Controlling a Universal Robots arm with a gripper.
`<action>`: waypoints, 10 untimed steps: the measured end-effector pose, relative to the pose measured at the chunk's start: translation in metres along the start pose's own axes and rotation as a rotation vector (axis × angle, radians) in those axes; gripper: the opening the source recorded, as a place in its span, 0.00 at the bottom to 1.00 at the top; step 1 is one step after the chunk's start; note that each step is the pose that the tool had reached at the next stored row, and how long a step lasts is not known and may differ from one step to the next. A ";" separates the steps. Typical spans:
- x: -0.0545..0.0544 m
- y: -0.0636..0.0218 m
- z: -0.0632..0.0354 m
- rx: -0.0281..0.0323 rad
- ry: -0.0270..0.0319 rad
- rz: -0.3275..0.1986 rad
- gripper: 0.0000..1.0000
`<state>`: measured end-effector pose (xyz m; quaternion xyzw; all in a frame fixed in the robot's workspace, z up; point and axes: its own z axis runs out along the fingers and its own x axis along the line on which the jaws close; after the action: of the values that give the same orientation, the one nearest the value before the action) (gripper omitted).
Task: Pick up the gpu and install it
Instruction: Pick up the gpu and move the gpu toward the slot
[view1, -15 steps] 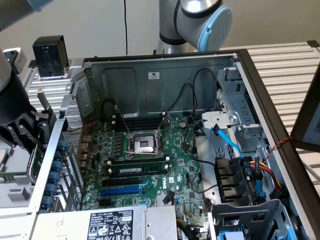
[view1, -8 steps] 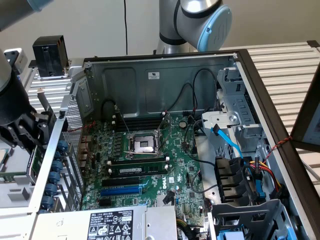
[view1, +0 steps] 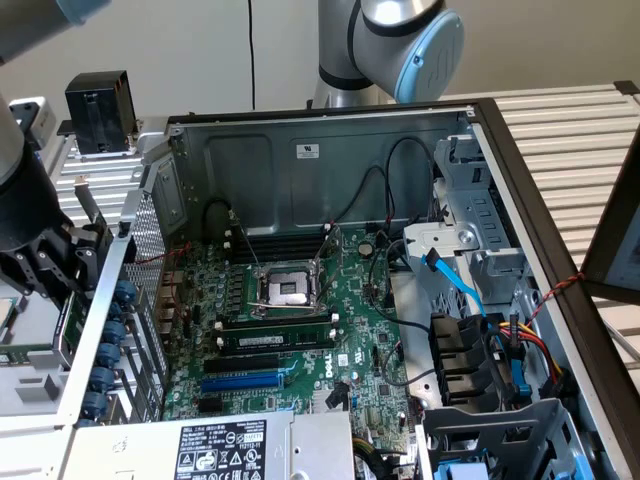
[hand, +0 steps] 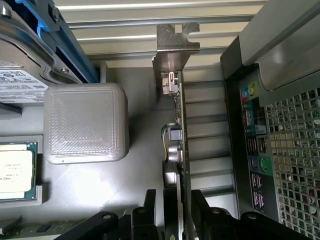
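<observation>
One gpu (hand: 179, 130), standing on its edge outside the case (hand: 295, 175), long axis running straight away from the fingers (hand: 202, 210), metal bracket (hand: 172, 47) at the far end. Fingers are apart, straddling the near end, one on each side. Tight on one side, where the rear port panel (hand: 255, 145) sits just beside it. Grey block (hand: 85, 122) on the other side leaves a bit more room.
</observation>
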<state>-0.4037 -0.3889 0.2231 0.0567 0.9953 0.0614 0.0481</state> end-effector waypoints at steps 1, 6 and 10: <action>0.000 0.0000 0.0000 0.0001 0.0004 0.000 0.41; -0.001 -0.0002 0.0002 0.0007 0.0059 0.001 0.41; -0.001 -0.0003 0.0004 0.0007 0.0064 0.001 0.39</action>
<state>-0.4026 -0.3893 0.2228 0.0569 0.9955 0.0612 0.0449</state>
